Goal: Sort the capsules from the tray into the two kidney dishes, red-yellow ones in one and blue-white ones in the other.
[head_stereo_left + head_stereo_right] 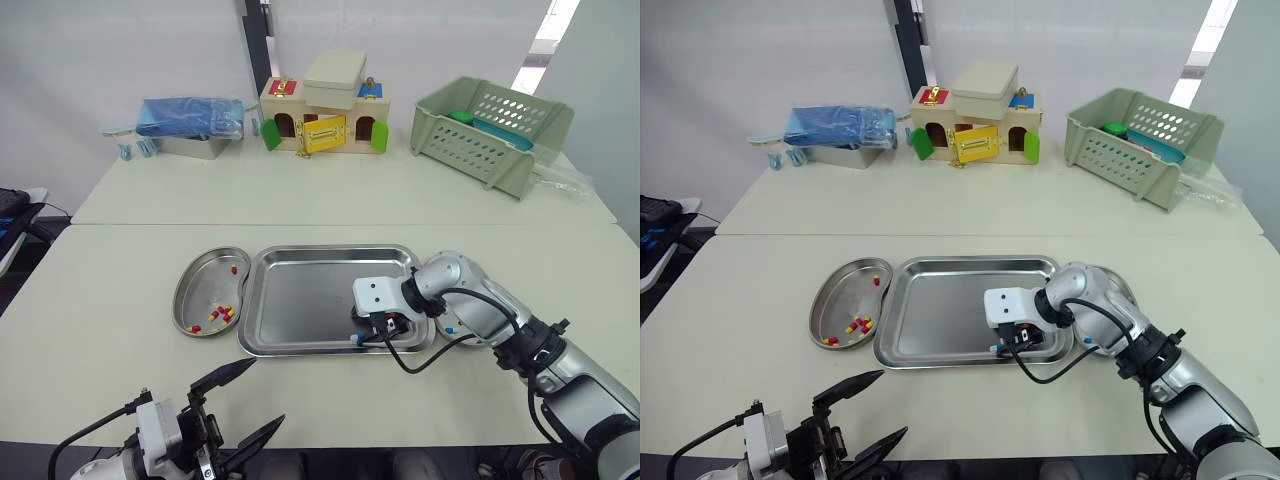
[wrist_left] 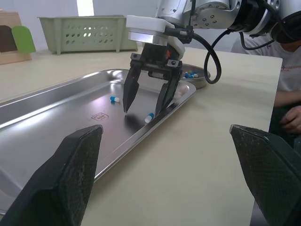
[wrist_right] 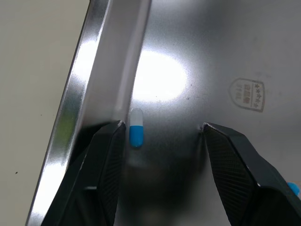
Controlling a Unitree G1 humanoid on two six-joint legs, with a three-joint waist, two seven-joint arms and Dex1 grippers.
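A steel tray (image 1: 300, 295) lies mid-table. To its left, a kidney dish (image 1: 200, 278) holds several red-yellow capsules (image 1: 222, 314). The other kidney dish (image 2: 196, 81), at the tray's right end and partly under my right arm, holds blue-white capsules. My right gripper (image 3: 162, 136) points down into the tray's front right corner, open. A blue-white capsule (image 3: 136, 133) lies by the rim, just inside one finger (image 3: 106, 165). A second blue-white capsule (image 2: 114, 99) lies further in on the tray. My left gripper (image 1: 240, 400) hangs open over the table's front edge, holding nothing.
At the back of the table stand a toy house box (image 1: 322, 115), a green slotted basket (image 1: 495, 125) and a metal container with a blue bag (image 1: 190, 125). A person's arm (image 2: 287, 70) shows beyond the table's front edge.
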